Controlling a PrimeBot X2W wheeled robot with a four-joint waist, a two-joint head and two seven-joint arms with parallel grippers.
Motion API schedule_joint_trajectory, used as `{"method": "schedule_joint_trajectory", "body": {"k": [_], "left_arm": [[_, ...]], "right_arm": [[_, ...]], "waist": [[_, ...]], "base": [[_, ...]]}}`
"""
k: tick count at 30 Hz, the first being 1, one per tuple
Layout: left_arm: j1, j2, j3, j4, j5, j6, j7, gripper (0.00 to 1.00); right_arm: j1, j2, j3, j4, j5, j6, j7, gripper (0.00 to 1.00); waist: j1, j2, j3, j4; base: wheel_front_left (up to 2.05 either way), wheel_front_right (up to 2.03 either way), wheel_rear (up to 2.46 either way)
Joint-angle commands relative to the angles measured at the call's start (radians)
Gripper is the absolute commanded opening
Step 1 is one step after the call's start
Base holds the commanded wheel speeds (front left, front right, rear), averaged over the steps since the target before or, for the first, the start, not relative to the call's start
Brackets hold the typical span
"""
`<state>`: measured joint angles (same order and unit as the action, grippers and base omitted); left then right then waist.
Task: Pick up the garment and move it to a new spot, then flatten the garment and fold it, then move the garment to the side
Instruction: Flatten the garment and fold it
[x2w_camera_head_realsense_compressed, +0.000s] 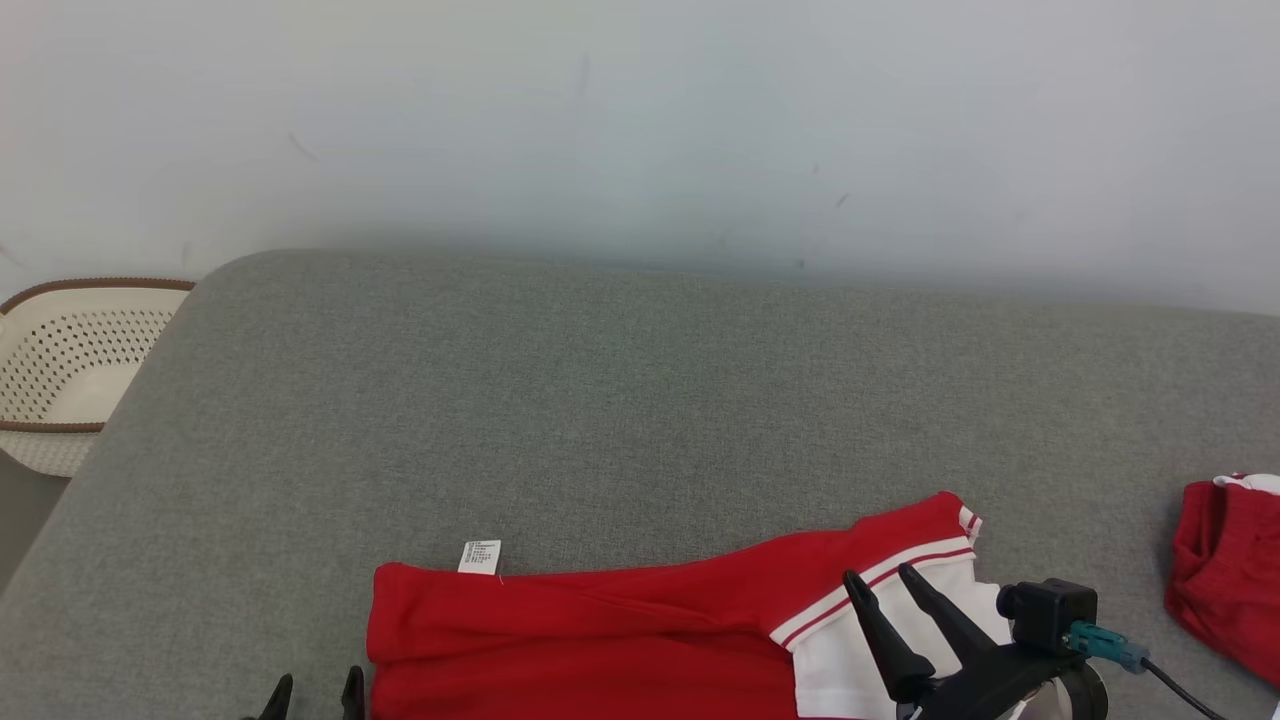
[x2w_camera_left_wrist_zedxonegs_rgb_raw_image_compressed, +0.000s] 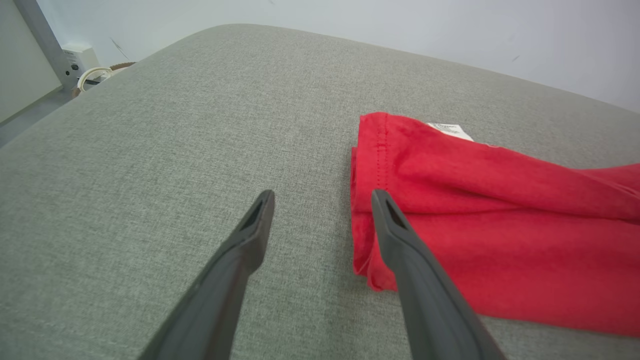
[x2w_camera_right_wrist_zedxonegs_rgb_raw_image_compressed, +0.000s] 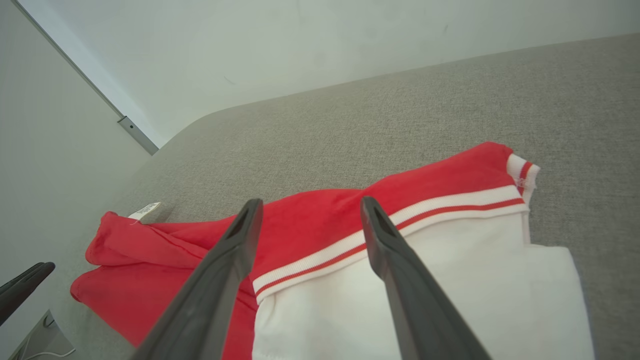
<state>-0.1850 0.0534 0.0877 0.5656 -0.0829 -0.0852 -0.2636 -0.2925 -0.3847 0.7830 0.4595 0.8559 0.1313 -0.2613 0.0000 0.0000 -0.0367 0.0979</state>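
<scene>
Lying along the near edge of the grey cushion (x2w_camera_head_realsense_compressed: 600, 400), the garment (x2w_camera_head_realsense_compressed: 620, 630) is spread out with its long side running left to right. It is red over most of its length. At its right end a white band with a thin red stripe borders a white panel. A small white label (x2w_camera_head_realsense_compressed: 480, 557) sticks out from its far left corner onto the cushion.

The left gripper (x2w_camera_head_realsense_compressed: 316, 695) shows at the bottom edge of the head view, just beside the garment's left end. In the left wrist view, this gripper (x2w_camera_left_wrist_zedxonegs_rgb_raw_image_compressed: 322, 200) has its fingers spread wide with nothing between them. One finger is over bare cushion and the other is in line with the stitched red hem of the garment (x2w_camera_left_wrist_zedxonegs_rgb_raw_image_compressed: 490, 220); whether it touches the cloth I cannot tell.

The right gripper (x2w_camera_head_realsense_compressed: 878, 577) is over the striped band, also spread wide and empty. From its own wrist view, the right gripper (x2w_camera_right_wrist_zedxonegs_rgb_raw_image_compressed: 310, 205) points across the garment (x2w_camera_right_wrist_zedxonegs_rgb_raw_image_compressed: 320, 220), with the band running between the two fingers and the label (x2w_camera_right_wrist_zedxonegs_rgb_raw_image_compressed: 147, 210) off to the far left.

A second red cloth (x2w_camera_head_realsense_compressed: 1225, 570) lies bunched on the cushion at the right edge, well apart from the garment. A perforated cream basket (x2w_camera_head_realsense_compressed: 70, 370) with a brown rim stands beside the cushion's left end. A pale wall (x2w_camera_head_realsense_compressed: 640, 120) rises behind.
</scene>
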Motion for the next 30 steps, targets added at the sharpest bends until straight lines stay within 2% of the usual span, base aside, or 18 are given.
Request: {"method": "schedule_joint_trajectory", "body": {"k": [1, 17, 30], "left_arm": [[0.016, -0.001, 0.001, 0.002, 0.000, 0.001, -0.001, 1.00], [0.013, -0.003, -0.007, 0.010, 0.002, -0.010, -0.001, 1.00], [0.016, -0.003, -0.022, 0.005, -0.024, -0.001, -0.001, 1.00]], "right_arm": [[0.009, 0.005, 0.004, 0.000, -0.004, -0.001, -0.005, 1.00], [0.014, 0.008, 0.016, 0.000, 0.007, -0.001, -0.005, 1.00], [0.015, 0.006, 0.010, 0.003, 0.014, -0.001, -0.005, 1.00]], "waist": [[0.0000, 0.0000, -0.001, 0.001], [0.0000, 0.0000, -0.007, -0.007], [0.0000, 0.0000, -0.008, -0.018]], "base": [[0.00, 0.00, 0.00], [0.00, 0.00, 0.00], [0.00, 0.00, 0.00]]}}
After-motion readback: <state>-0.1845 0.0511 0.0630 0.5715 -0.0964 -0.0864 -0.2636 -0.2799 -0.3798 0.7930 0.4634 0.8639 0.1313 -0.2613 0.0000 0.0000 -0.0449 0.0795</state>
